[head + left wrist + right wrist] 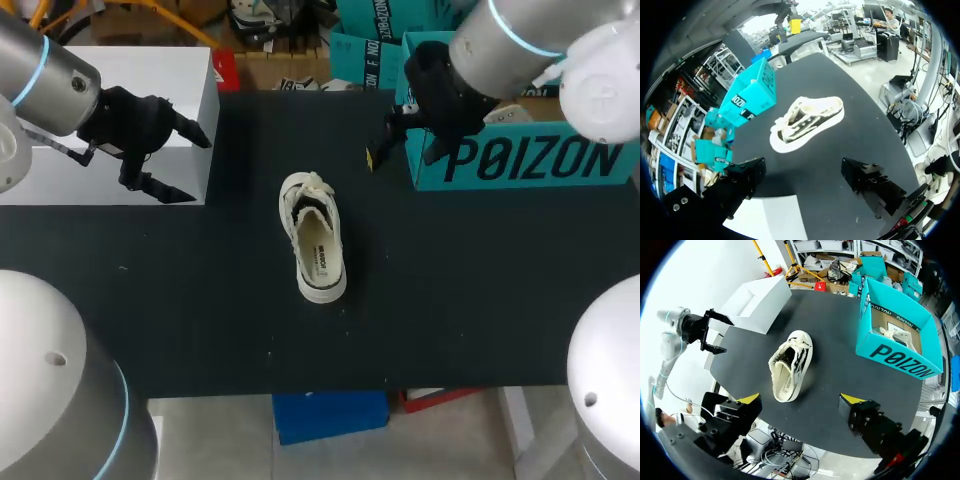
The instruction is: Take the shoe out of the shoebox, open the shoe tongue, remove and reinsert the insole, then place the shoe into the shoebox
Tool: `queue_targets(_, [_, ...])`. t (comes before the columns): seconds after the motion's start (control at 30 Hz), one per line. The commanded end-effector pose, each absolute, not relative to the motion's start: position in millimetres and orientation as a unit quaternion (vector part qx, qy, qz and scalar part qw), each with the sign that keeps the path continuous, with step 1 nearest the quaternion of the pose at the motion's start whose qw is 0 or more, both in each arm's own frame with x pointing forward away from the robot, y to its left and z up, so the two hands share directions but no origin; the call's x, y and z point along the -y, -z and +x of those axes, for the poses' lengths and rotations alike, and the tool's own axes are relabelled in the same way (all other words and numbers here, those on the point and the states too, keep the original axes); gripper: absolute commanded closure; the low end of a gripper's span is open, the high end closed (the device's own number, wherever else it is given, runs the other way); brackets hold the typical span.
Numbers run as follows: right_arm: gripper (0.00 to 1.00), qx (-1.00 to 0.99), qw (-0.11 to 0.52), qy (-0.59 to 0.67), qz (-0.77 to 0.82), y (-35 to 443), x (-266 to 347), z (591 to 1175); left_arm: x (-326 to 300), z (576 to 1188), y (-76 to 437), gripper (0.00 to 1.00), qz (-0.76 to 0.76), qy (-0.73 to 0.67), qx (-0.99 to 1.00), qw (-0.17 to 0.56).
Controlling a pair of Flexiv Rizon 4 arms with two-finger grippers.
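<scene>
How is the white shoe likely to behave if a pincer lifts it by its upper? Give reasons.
The shoe probably won't roll or tip: it sits upright on a broad, flat sole on the table. Its upper looks like soft fabric with loose laces, so it would likely buckle where pinched. Being low and thin-walled, it is probably light.

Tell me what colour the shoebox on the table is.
The shoebox is teal with black lettering, seen best in the right wrist view.

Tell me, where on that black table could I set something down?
Bare table lies either side of the shoe and along the near edge. The back corners are crowded: white box at left, shoebox at right.
</scene>
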State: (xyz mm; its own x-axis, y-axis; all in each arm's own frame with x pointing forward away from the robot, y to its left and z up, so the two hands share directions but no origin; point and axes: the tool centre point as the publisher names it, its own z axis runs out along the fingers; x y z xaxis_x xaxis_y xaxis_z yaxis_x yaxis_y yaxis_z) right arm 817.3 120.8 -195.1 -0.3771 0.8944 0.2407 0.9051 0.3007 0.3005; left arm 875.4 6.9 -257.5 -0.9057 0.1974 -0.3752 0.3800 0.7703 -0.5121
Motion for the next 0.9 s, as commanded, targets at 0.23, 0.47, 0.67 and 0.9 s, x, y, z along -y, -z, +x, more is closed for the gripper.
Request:
queue_targets(0.23, [0.00, 0.840, -0.047, -0.069, -0.536, 192, -149, 863, -7, 874, 259, 0.00, 0.156, 0.302, -0.928, 0.155])
queue_targets(0.47, [0.00, 0.840, -0.047, -0.069, -0.536, 192, -149, 863, -7, 874, 259, 0.00, 0.156, 0.302, -0.928, 0.155])
queue_targets(0.67, [0.00, 0.840, -0.047, -0.069, -0.536, 192, -149, 863, -7, 874, 259, 0.00, 0.156, 0.302, -0.928, 0.155])
queue_targets(0.9, [0.00, 0.839, -0.047, -0.058, -0.539, 198, -154, 866, -7, 874, 259, 0.00, 0.156, 0.302, -0.928, 0.155])
